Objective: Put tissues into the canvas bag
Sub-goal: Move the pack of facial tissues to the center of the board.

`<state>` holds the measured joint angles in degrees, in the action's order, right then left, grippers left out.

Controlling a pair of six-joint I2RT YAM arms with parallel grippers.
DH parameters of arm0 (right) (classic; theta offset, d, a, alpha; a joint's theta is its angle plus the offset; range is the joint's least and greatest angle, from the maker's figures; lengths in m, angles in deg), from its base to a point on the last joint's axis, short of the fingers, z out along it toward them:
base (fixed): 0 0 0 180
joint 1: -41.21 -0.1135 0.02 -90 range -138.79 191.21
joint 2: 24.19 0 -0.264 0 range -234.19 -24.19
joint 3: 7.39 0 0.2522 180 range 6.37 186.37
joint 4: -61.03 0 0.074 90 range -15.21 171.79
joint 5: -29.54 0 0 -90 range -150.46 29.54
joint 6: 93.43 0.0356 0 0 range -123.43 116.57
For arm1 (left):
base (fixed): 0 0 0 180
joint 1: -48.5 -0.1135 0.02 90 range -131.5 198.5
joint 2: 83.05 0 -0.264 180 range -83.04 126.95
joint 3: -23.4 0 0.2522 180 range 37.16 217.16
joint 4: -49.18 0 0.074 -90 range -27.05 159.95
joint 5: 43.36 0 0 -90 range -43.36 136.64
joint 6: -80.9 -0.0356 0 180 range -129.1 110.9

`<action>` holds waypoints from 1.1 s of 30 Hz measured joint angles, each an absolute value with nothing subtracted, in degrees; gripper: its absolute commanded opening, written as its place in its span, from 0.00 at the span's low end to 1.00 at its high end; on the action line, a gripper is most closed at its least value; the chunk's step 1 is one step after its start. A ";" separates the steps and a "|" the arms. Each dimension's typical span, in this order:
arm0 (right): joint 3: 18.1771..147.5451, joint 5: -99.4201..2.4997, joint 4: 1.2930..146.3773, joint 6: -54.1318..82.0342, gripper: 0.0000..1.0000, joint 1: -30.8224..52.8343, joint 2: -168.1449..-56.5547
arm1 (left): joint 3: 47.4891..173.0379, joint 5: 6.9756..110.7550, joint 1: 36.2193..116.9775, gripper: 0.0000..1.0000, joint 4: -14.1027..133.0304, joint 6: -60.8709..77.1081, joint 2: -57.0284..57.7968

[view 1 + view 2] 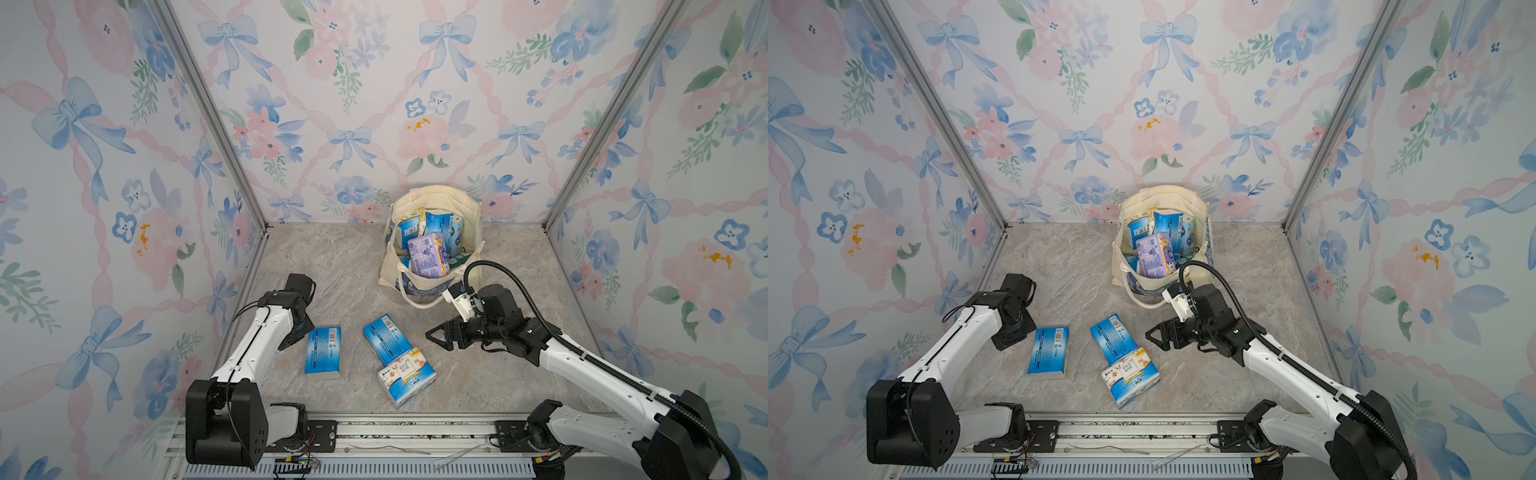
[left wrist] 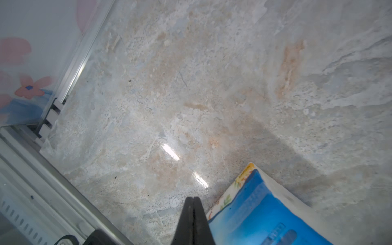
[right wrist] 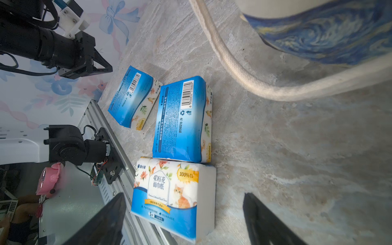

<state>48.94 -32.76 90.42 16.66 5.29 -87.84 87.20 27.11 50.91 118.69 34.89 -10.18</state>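
Three tissues packs lie on the marble table: a blue one at the left [image 1: 323, 352] [image 3: 132, 97], a blue one in the middle [image 1: 385, 336] [image 3: 180, 118], and a white-and-blue cat-print one [image 1: 406, 376] [image 3: 169, 191] touching the middle pack's near end. The canvas bag [image 1: 388, 270] [image 1: 1121, 266] stands at the back with several packs inside, a lilac one [image 1: 428, 254] on top. My right gripper [image 1: 436, 338] [image 3: 184, 194] hangs open and empty just right of the two touching packs. My left gripper [image 2: 193, 199] is shut and empty beside the left blue pack [image 2: 261, 212].
The bag's rope handle [image 3: 222, 59] droops onto the table in front of its blue swirl print [image 3: 318, 38]. An aluminium rail [image 1: 374, 428] runs along the front edge. Floral walls and metal posts close in the left, right and back.
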 measured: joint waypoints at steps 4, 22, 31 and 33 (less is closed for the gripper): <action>48.94 -31.86 90.21 16.49 0.87 5.37 -88.24 | 86.24 28.51 50.98 0.00 119.72 34.82 -6.38; 43.82 -31.53 93.35 17.23 0.89 5.59 -86.40 | 96.49 41.29 71.68 0.00 117.51 35.13 8.74; 41.11 -31.51 94.27 20.64 0.91 5.59 -85.50 | 102.70 47.41 77.10 0.00 113.05 34.75 15.19; 40.52 -31.49 94.29 21.49 0.91 5.59 -85.09 | 104.34 48.96 78.63 0.00 111.68 34.40 17.49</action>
<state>40.52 -31.49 94.29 21.49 5.59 -85.09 104.34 48.96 78.63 111.68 34.40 17.49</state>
